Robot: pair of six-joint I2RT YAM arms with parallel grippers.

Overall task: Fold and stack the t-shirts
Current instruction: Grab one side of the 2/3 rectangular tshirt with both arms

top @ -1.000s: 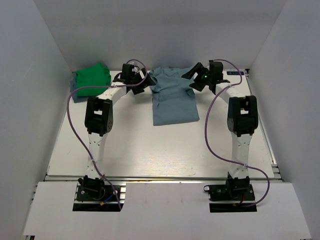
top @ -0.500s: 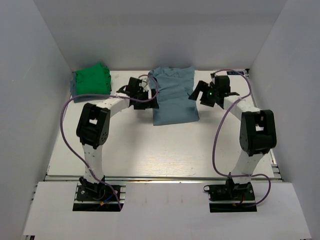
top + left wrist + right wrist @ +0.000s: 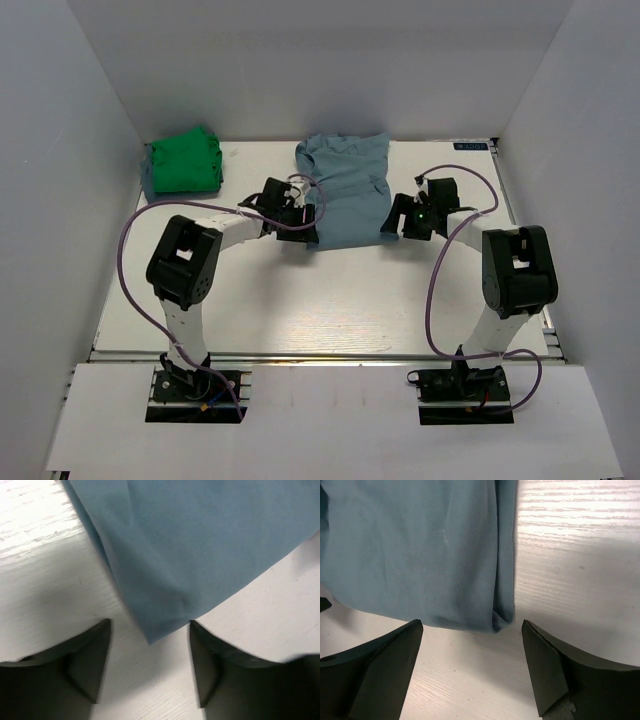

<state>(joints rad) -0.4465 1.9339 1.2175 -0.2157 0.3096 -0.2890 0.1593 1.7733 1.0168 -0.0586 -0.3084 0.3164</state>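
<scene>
The blue-grey t-shirt (image 3: 345,190) lies folded into a long strip at the back middle of the table. The green t-shirt (image 3: 185,160) sits folded in the back left corner. My left gripper (image 3: 303,222) is low at the strip's near left corner. In the left wrist view that gripper (image 3: 150,625) is open, and the corner of the blue-grey t-shirt (image 3: 200,545) points between its fingers. My right gripper (image 3: 397,218) is at the near right corner. In the right wrist view the gripper (image 3: 472,623) is open, just short of the hem of the blue-grey t-shirt (image 3: 420,550), holding nothing.
A strip of blue-grey cloth (image 3: 150,182) shows under the green t-shirt. White walls close in the table (image 3: 300,300) at the left, back and right. Purple cables (image 3: 437,290) loop beside each arm. A small blue label (image 3: 470,146) sits at the back right.
Both grippers came back from the shirt's far end, along its sides, to its near corners. The far end, bunched between them before, still lies rumpled.
</scene>
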